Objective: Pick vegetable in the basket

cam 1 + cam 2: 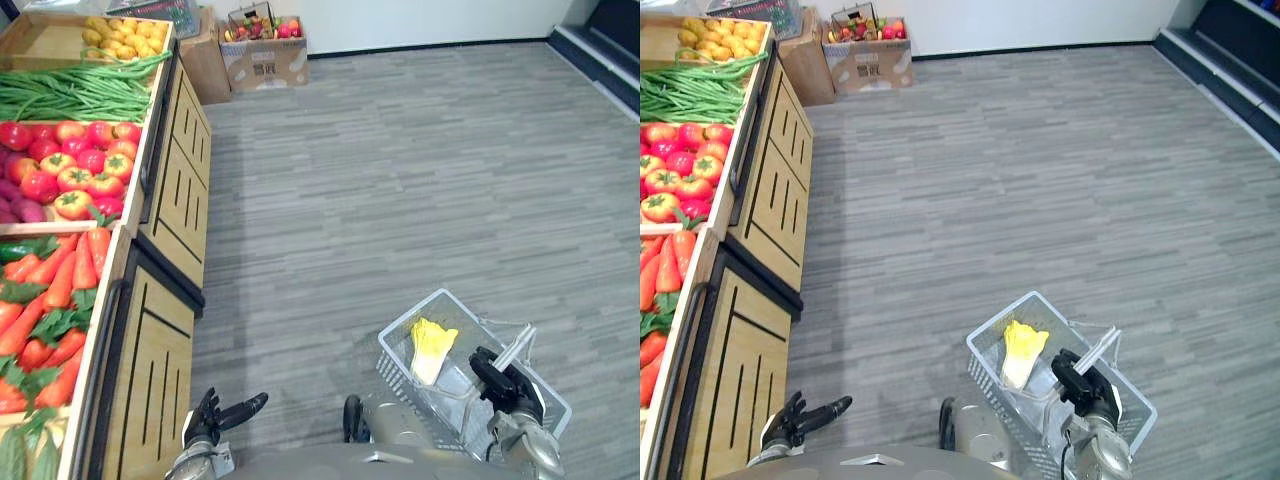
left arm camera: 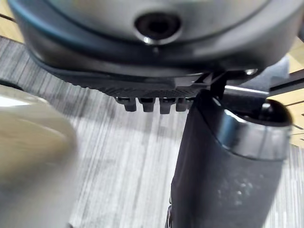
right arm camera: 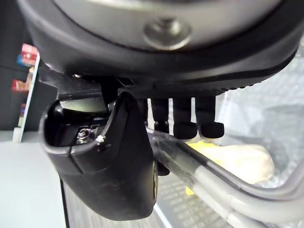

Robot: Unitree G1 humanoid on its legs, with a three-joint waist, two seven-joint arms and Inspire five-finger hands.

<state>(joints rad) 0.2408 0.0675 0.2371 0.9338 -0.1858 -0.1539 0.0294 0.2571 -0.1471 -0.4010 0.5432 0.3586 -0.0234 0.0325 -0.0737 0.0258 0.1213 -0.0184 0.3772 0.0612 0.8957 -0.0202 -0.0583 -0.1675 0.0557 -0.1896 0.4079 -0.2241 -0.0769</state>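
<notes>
Head cam: my right hand [image 1: 505, 385] is wrapped round the handle [image 1: 520, 345] of the wire basket [image 1: 400, 375], with the yellow leafy vegetable [image 1: 432, 347] lying inside. My left hand [image 1: 212, 417] hangs loose by the wooden stand [image 1: 150, 370]. Left wrist cam: relaxed, empty. Right wrist cam: fingers [image 3: 184, 121] hooked over the handle.

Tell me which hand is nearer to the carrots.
Left. The left hand hangs by the front of the wooden stand that holds the carrots; the right hand is far across the floor, curled round the basket handle.
</notes>
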